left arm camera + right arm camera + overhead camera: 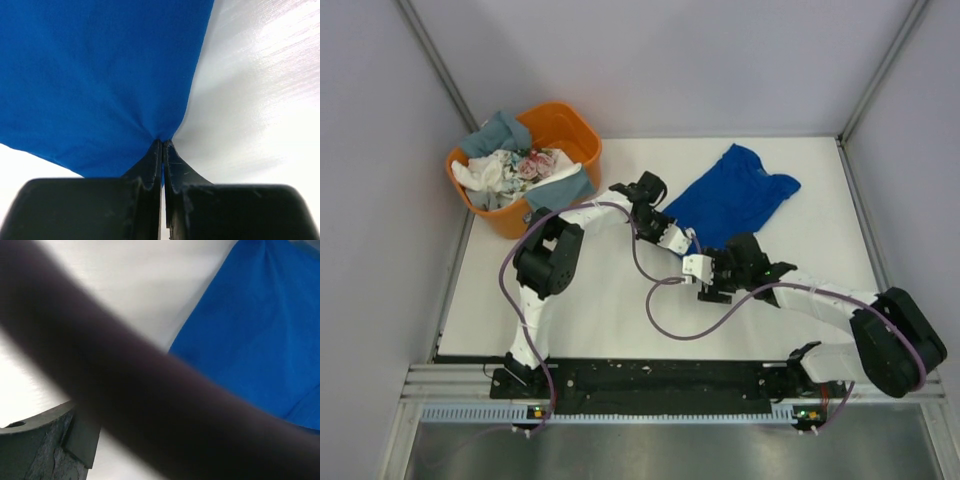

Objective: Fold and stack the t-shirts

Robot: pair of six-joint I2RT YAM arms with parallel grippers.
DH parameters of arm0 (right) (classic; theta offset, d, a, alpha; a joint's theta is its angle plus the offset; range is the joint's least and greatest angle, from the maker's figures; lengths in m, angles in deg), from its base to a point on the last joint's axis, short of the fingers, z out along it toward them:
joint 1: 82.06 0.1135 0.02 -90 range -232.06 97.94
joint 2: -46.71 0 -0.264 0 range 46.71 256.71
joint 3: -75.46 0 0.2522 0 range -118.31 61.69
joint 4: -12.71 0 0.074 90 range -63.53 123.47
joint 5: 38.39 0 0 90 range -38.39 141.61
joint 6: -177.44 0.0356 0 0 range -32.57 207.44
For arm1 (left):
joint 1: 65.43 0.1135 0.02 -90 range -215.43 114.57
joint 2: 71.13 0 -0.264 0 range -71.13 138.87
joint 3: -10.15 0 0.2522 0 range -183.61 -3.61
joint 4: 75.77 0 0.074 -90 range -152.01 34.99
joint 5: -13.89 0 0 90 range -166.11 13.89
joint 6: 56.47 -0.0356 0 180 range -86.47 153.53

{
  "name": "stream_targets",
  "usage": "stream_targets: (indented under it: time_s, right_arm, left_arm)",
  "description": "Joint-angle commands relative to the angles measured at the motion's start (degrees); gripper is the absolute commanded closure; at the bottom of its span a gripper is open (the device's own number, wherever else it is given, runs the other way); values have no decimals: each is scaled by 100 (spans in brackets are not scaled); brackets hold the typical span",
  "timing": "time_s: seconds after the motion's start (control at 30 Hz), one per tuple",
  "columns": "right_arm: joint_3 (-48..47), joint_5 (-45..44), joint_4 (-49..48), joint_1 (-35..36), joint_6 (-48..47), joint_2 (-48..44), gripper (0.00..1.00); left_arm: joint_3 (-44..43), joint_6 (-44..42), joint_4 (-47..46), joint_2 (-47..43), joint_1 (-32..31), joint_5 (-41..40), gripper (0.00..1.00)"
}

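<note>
A royal blue t-shirt lies spread on the white table, right of centre. My left gripper is at the shirt's near-left corner. In the left wrist view it is shut on the edge of the blue cloth, which puckers into the jaws. My right gripper sits just in front of that corner, off the shirt. In the right wrist view one of its fingers stands far to the left, so the jaws are open; a blurred cable hides the rest. The blue shirt fills the upper right there.
An orange tub stands at the back left with a grey-blue shirt, a white one and a floral one heaped inside. A purple cable loops over the table between the arms. Grey walls close in on three sides.
</note>
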Motion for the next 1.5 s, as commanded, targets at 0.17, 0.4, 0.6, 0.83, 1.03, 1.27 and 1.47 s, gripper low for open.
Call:
stream_targets:
  time_s: [0.17, 0.4, 0.6, 0.83, 1.03, 1.27, 1.47]
  right_arm:
    - [-61, -603, -791, 124, -103, 704, 39]
    - [-123, -612, -141, 124, -313, 688, 96]
    - [-71, -419, 290, 115, -507, 336, 100]
    - [-123, -419, 387, 115, -525, 265, 100]
    - [-167, -349, 519, 115, -358, -41, 100]
    - [-624, -180, 1669, 580, 345, -964, 100]
    - [-1142, -32, 2583, 1292, 1214, -1588, 100]
  left_arm:
    - [17, 45, 640, -336, 32, 291, 100]
    - [-98, 177, 844, -406, 75, 178, 69]
    - [-81, -50, 509, -407, 286, -86, 47]
    - [236, -148, -17, -293, 155, -262, 45]
    - [324, 62, -203, -301, 154, -683, 100]
    - [245, 634, 1122, -1328, 251, -491, 100]
    - [236, 897, 2853, -2110, 260, -499, 100]
